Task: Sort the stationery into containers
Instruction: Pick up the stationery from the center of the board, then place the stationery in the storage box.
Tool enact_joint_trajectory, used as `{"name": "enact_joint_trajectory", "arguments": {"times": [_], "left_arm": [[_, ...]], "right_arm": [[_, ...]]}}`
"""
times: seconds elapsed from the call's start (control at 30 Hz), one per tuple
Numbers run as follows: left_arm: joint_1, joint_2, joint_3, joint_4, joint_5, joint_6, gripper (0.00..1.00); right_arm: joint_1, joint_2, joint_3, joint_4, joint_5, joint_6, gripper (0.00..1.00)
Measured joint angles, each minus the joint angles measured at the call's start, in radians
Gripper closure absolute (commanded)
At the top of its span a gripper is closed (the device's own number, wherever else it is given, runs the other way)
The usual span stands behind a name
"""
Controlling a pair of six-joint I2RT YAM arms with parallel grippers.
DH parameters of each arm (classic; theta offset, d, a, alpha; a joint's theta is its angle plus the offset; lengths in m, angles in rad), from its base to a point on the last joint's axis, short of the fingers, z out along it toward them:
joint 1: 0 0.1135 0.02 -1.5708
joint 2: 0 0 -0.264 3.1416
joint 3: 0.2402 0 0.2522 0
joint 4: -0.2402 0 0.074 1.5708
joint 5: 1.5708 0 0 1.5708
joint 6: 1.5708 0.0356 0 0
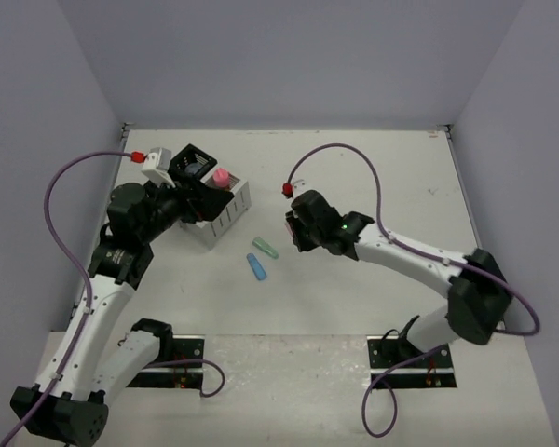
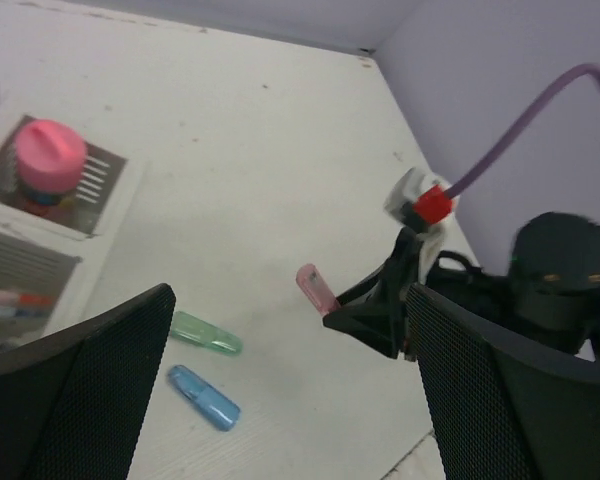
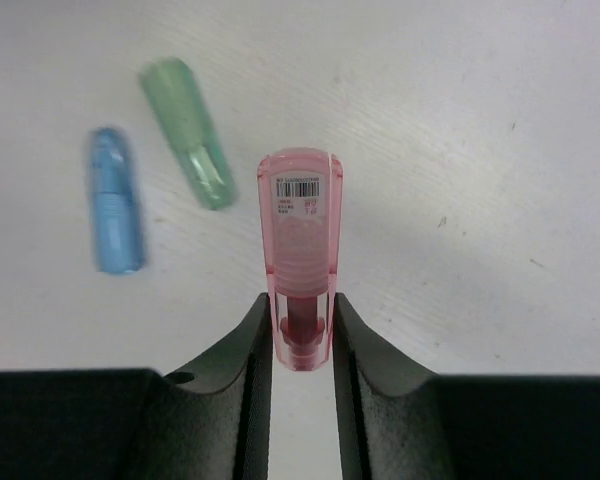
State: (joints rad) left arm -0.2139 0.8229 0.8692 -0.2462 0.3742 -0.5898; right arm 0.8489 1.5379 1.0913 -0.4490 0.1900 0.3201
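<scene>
Now the right gripper (image 3: 300, 335) is pinching a pink stick (image 3: 300, 225), a green stick (image 3: 188, 132) and a blue stick (image 3: 113, 212) lying nearby. The left gripper (image 2: 288, 310) is hanging spread.

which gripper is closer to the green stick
Right. The right gripper, shut on the pink stick, is just to the green stick's right. The left gripper is open and farther off to its left, by the white organiser box.

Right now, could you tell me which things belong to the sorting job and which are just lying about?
Job: pink stick in right gripper, green stick, blue stick, pink-capped bottle, white box, black box.
Not the job: purple cables, base plates.
</scene>
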Motion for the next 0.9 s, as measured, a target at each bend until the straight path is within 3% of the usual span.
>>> {"name": "enact_joint_trajectory", "arguments": {"times": [0.17, 0.3, 0.43, 0.47, 0.5, 0.53, 0.6, 0.67, 0.7, 0.73, 0.9], "left_arm": [[-0.181, 0.059, -0.062, 0.159, -0.017, -0.110, 0.00], [-0.310, 0.134, -0.105, 0.260, -0.046, -0.183, 0.05], [-0.344, 0.211, -0.113, 0.361, -0.060, -0.238, 0.34], [-0.351, 0.229, -0.113, 0.385, -0.062, -0.247, 0.47], [-0.359, 0.249, -0.112, 0.405, -0.063, -0.256, 0.73], [-0.368, 0.268, -0.111, 0.423, -0.061, -0.264, 0.90], [-0.389, 0.307, -0.103, 0.464, -0.046, -0.285, 1.00], [-0.406, 0.332, -0.092, 0.493, -0.040, -0.291, 1.00], [-0.408, 0.338, -0.089, 0.493, -0.042, -0.289, 1.00], [-0.407, 0.343, -0.086, 0.491, -0.045, -0.287, 1.00], [-0.340, 0.352, 0.040, 0.264, -0.195, -0.186, 1.00]], "right_arm": [[0.044, -0.306, -0.047, 0.191, -0.077, -0.037, 1.00], [0.071, -0.385, -0.069, 0.274, -0.118, -0.055, 1.00], [0.089, -0.386, -0.082, 0.289, -0.140, -0.059, 1.00], [0.093, -0.386, -0.083, 0.288, -0.145, -0.059, 1.00], [0.096, -0.386, -0.083, 0.289, -0.151, -0.059, 1.00], [0.099, -0.386, -0.083, 0.289, -0.153, -0.060, 1.00], [0.100, -0.383, -0.085, 0.277, -0.153, -0.063, 0.95], [0.099, -0.376, -0.089, 0.262, -0.147, -0.066, 0.49], [0.099, -0.374, -0.089, 0.263, -0.141, -0.066, 0.18], [0.099, -0.373, -0.089, 0.266, -0.135, -0.064, 0.02], [0.097, -0.374, -0.091, 0.285, -0.061, -0.039, 0.01]]}}
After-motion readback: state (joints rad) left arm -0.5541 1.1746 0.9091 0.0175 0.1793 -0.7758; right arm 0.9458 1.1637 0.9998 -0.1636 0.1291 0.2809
